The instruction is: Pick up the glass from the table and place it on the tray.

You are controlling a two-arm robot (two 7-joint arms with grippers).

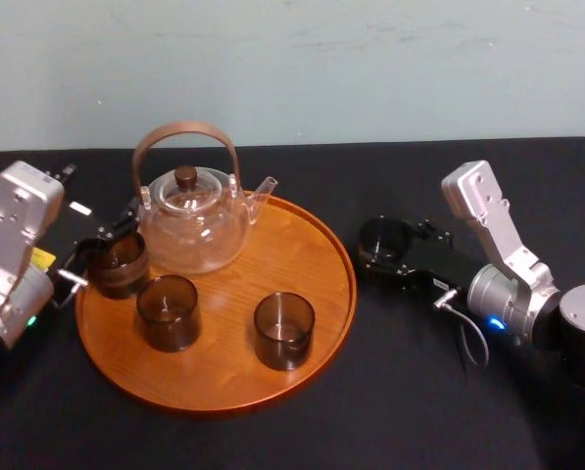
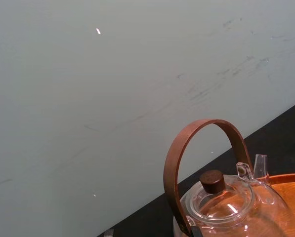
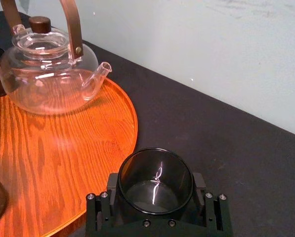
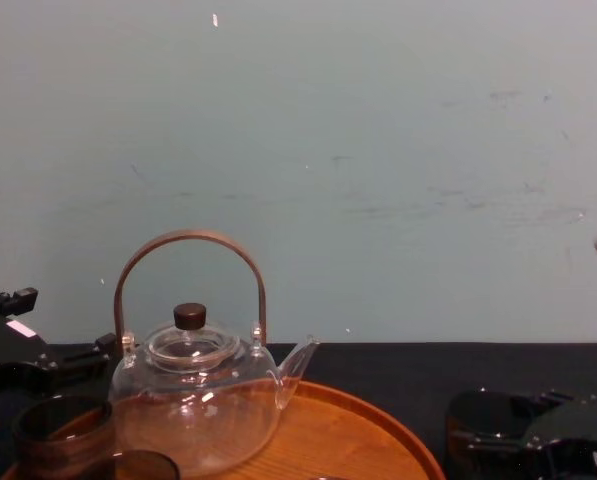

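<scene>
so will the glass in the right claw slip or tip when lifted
Probably slippery: the glass held in the right claw has smooth, shiny walls. Likely hard to tip, being short and wide. Probably fragile: thin walls.

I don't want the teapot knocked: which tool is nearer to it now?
Left. The left tool is at the tray's left rim, right next to the teapot. The right tool, shut on a glass, is off the tray's right side, farther away.
</scene>
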